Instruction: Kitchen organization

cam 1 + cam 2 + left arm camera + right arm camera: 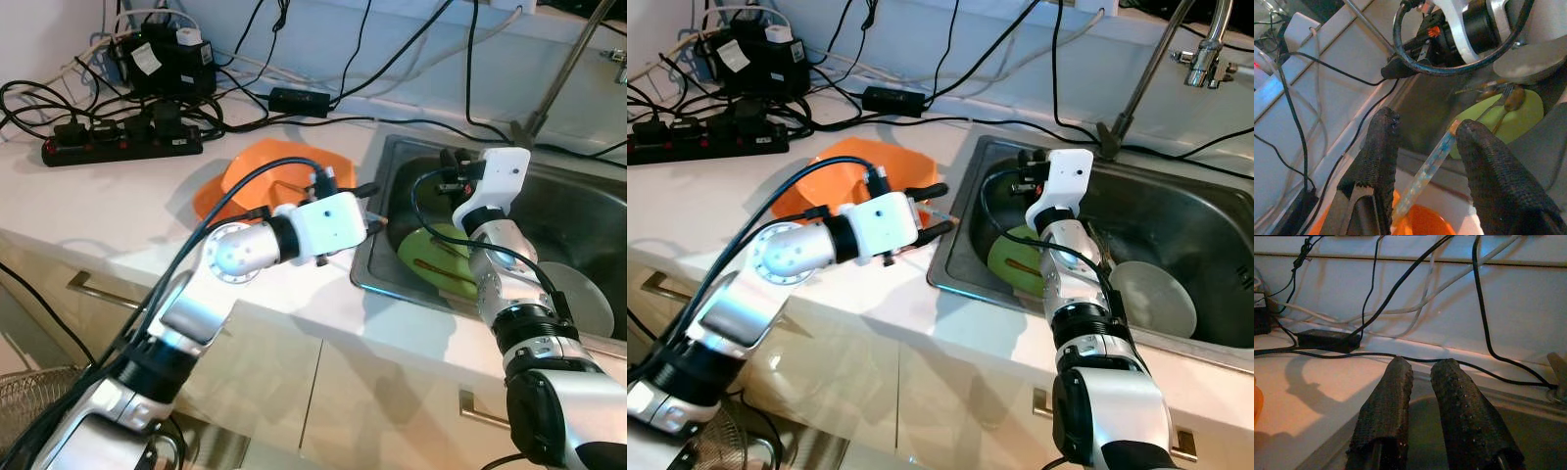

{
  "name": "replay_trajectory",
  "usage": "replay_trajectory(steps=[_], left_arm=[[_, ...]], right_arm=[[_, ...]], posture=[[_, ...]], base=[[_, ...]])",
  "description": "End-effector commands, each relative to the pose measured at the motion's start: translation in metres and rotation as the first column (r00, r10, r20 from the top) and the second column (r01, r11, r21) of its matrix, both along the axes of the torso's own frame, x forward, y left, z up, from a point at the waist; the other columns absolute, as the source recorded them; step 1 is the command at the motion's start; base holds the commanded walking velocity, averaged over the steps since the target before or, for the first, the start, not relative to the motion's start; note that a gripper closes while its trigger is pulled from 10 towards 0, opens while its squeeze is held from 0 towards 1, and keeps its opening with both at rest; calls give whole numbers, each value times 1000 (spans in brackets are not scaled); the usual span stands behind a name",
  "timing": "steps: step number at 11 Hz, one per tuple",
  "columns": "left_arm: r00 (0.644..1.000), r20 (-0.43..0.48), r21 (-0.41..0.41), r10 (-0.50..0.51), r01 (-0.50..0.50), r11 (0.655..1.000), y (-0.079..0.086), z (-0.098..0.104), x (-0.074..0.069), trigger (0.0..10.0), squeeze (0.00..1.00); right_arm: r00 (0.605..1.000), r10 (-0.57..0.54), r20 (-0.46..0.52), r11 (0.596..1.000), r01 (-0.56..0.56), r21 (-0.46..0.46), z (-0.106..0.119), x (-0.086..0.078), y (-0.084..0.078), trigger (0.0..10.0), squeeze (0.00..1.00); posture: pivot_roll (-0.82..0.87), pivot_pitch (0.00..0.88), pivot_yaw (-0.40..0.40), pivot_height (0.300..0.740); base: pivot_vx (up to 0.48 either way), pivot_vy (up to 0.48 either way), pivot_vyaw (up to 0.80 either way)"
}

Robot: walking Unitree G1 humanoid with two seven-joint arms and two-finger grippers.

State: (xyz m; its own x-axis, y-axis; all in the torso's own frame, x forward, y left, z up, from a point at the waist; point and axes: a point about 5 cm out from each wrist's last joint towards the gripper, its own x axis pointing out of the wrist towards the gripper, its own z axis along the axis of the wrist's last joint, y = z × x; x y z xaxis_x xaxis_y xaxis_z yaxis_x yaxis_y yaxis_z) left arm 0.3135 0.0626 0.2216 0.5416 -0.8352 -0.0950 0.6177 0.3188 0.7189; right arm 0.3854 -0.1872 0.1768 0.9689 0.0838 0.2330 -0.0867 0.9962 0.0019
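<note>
Straw (1426, 169), thin and translucent with a bluish tint, lies between the 2 black fingers (1378, 161) of the left gripper (939, 209). The fingers stand well apart and neither visibly presses on it, so I cannot tell whether it is gripped or only resting there. Its long axis runs along the fingers, far tip pointing out toward the sink (1176, 211), near end over the orange plate (257, 166) on the counter (88, 211).

Left gripper hovers at the sink's left rim, just past the orange plate. Right gripper (453, 171) hangs over the basin with its fingers (1386, 411) nearly together, a narrow gap between, nothing held.

In the basin: green plate (1011, 257) with cutlery on it, fork (1484, 89) and spoon (1513, 98), and a grey plate (1156, 299) beside it.

Judgement: the left arm is nearer the straw and has it lined up; the sink lies straight ahead along the straw's axis, so a short forward reach would carry it over the green plate.
</note>
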Motion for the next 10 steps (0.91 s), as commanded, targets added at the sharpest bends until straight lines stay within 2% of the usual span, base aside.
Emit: replay_trajectory(steps=[1, 3, 6, 8, 10], left_arm=[[1000, 6, 27, -19, 19, 999, -4, 0, 1, 10000, 0], [999, 7, 71, -33, 32, 997, -10, -3, 6, 10000, 0], [999, 13, 61, -47, 46, 997, -10, 1, 7, 10000, 0], [999, 15, 109, -35, 34, 993, -11, -5, 12, 10000, 0], [998, 57, 222, -16, 4, 975, -16, -17, 19, 10000, 0]], right_arm=[[1000, -21, 19, 1000, 21, 12, 3, 0, -5, 10000, 0], [1000, -19, 24, 1000, 19, 14, 4, 0, -4, 10000, 0], [999, -26, 29, 1000, 25, 16, 4, -1, -6, 10000, 0], [999, -29, 25, 999, 28, 19, 3, -1, -6, 10000, 0], [999, -26, 26, 1000, 25, 18, 3, -1, -5, 10000, 0]], posture=[[224, 0, -53, 740], [222, 0, -47, 740], [221, 0, -41, 740], [221, 0, -38, 740], [217, 0, -36, 740]], base=[[0, 0, 0], [0, 0, 0], [0, 0, 0], [0, 0, 0], [0, 0, 0]])
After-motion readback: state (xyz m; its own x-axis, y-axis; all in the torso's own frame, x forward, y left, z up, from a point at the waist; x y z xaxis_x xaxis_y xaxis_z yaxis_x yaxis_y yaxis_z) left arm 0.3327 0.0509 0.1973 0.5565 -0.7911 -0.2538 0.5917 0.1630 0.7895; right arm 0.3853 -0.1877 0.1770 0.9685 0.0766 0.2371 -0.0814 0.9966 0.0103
